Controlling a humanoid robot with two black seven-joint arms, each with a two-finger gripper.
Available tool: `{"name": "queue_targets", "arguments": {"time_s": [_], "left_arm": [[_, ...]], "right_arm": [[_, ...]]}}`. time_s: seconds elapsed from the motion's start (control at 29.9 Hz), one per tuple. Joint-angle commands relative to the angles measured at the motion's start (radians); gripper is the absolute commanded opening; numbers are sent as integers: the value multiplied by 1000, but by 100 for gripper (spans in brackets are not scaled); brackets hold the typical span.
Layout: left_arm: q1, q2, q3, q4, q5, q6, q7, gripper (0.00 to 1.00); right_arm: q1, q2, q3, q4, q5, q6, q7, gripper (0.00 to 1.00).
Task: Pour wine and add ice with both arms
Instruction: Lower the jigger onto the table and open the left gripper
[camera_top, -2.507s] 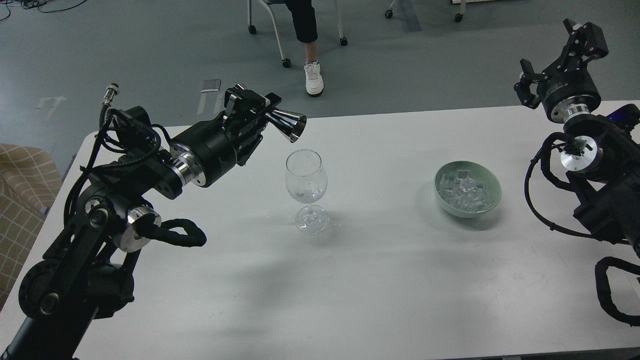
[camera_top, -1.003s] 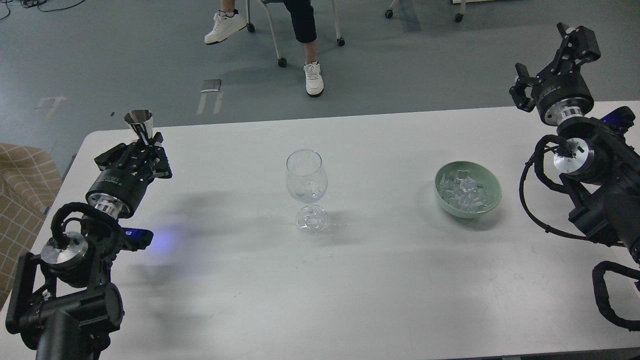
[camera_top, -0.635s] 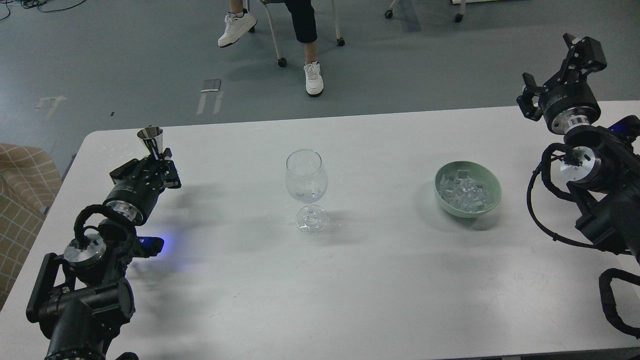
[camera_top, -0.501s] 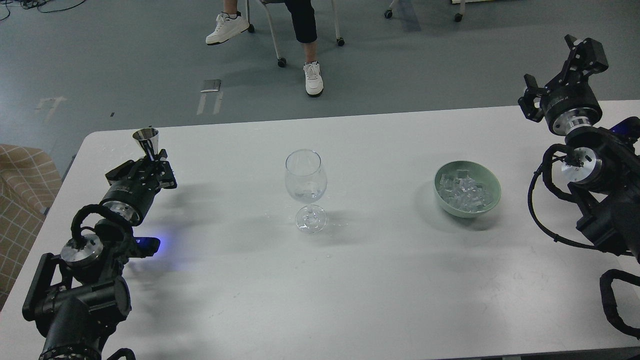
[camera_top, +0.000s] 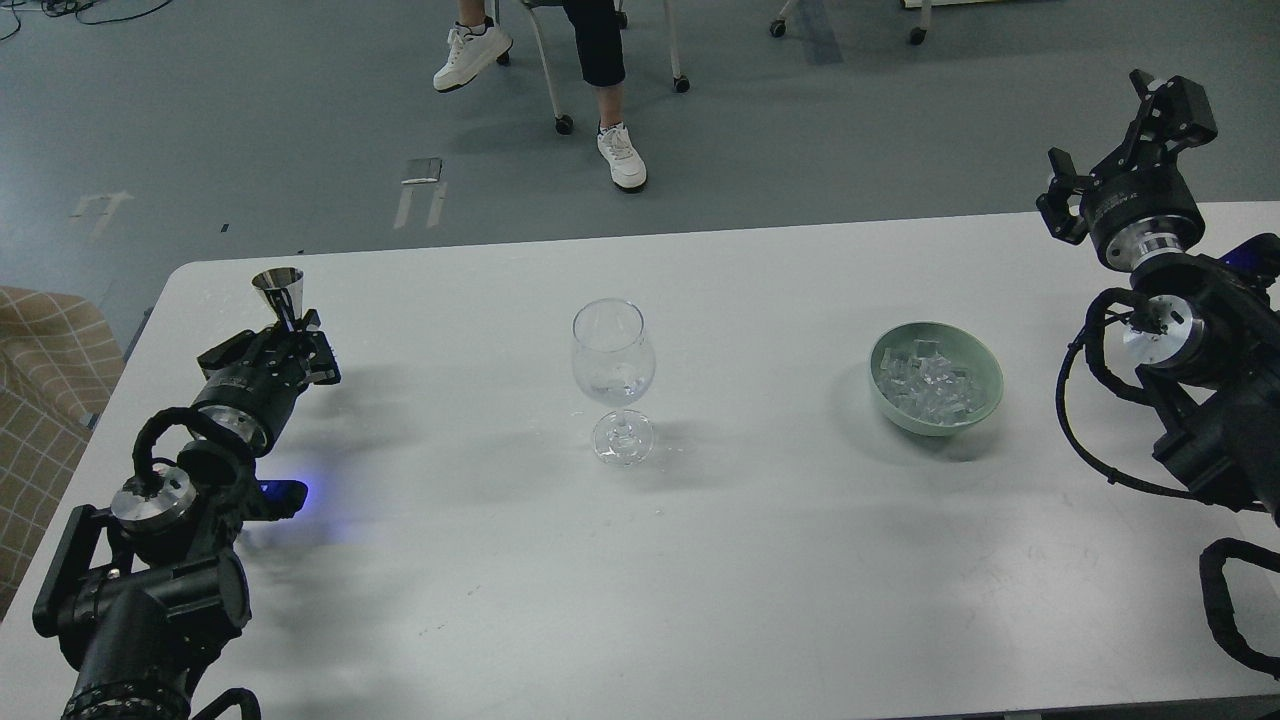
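A clear wine glass (camera_top: 613, 360) stands upright at the middle of the white table (camera_top: 700, 560), with a little clear wine (camera_top: 613, 384) low in its bowl. A pale green bowl (camera_top: 935, 378) to its right holds many clear ice cubes (camera_top: 930, 385). My left gripper (camera_top: 290, 330) is at the table's far left, shut on a small silver metal jigger (camera_top: 279, 292) held upright. My right gripper (camera_top: 1120, 140) is raised at the far right, beyond the bowl, open and empty.
A seated person's legs and white shoes (camera_top: 622, 160) and a wheeled chair are on the grey floor beyond the table. A beige checked seat (camera_top: 40, 400) is left of the table. A blue light (camera_top: 290, 490) glows on my left arm.
My left arm swung from above the glass, jigger tipped sideways, back to the far left and lowered, the jigger now upright. My right arm barely moved. The person's feet shifted.
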Motion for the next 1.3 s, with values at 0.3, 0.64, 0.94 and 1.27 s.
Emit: {"name": "queue_targets", "arguments": {"time_s": [0.3, 0.64, 0.94, 1.27], "left_arm": [[4, 1, 35, 0, 6, 24, 3, 27], [-5, -2, 38, -3, 9, 28, 4, 32], [-4, 0, 40, -6, 13, 28, 4, 34], [-5, 1, 40, -6, 13, 30, 4, 37]], "right_arm": [[0, 8, -2, 0, -1, 0, 0, 100], [-2, 10, -2, -1, -3, 0, 0, 100], [0, 10, -2, -1, -1, 0, 0, 100], [0, 10, -2, -1, -1, 0, 0, 100]]}}
